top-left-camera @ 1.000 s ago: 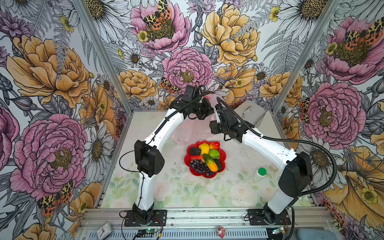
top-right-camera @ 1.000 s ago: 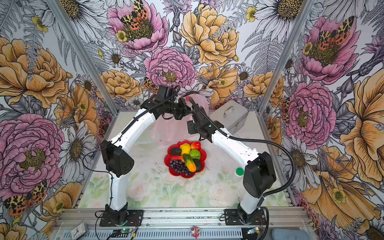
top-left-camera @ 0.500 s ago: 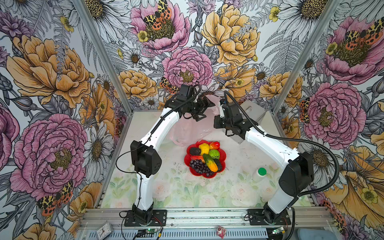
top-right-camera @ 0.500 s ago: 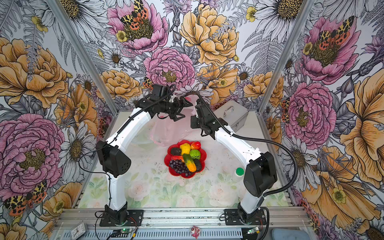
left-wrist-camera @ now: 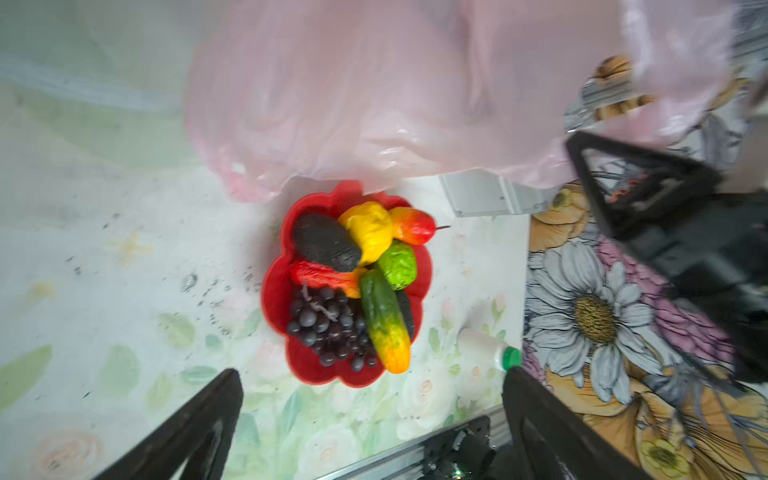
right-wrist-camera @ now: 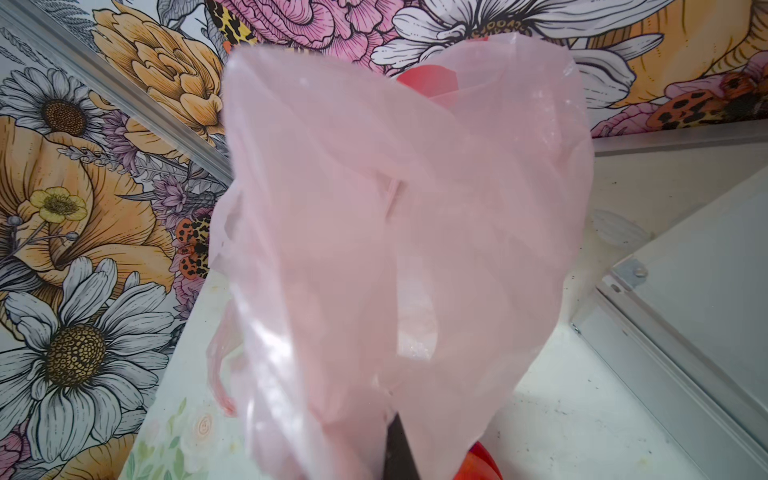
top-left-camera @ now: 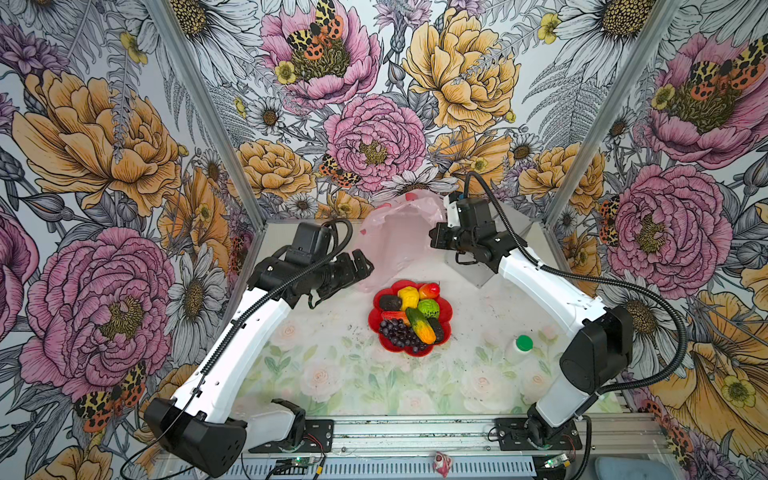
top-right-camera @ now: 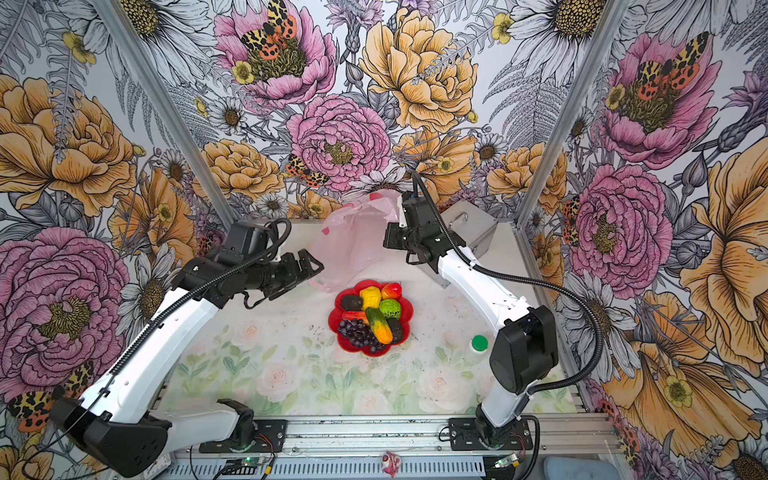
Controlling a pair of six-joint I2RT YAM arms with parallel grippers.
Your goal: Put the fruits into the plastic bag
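Note:
The fruits lie heaped on a red flower-shaped plate [top-left-camera: 409, 350] at the table's middle: a yellow lumpy fruit [top-left-camera: 408, 297], a green bumpy ball [top-left-camera: 428, 308], a mango [top-left-camera: 422, 326], grapes [top-left-camera: 399, 332] and an avocado [top-left-camera: 390, 302]. Behind the plate the pale pink plastic bag [top-left-camera: 395, 241] hangs upright. My right gripper [top-left-camera: 434, 237] is shut on the bag's right edge; in the right wrist view the film [right-wrist-camera: 395, 208] covers its jaws. My left gripper [top-left-camera: 365, 262] stands open and empty just left of the bag. The left wrist view shows the plate [left-wrist-camera: 316, 374] beyond its spread fingers [left-wrist-camera: 199, 428].
A silver metal case [top-right-camera: 473, 226] sits at the back right, behind my right arm. A white bottle with a green cap [top-left-camera: 519, 347] stands right of the plate. The flowered walls close in at the back and on both sides.
My left gripper opened, let go of the bag and drew back down to the left. My right gripper shut on the bag's edge and holds it up.

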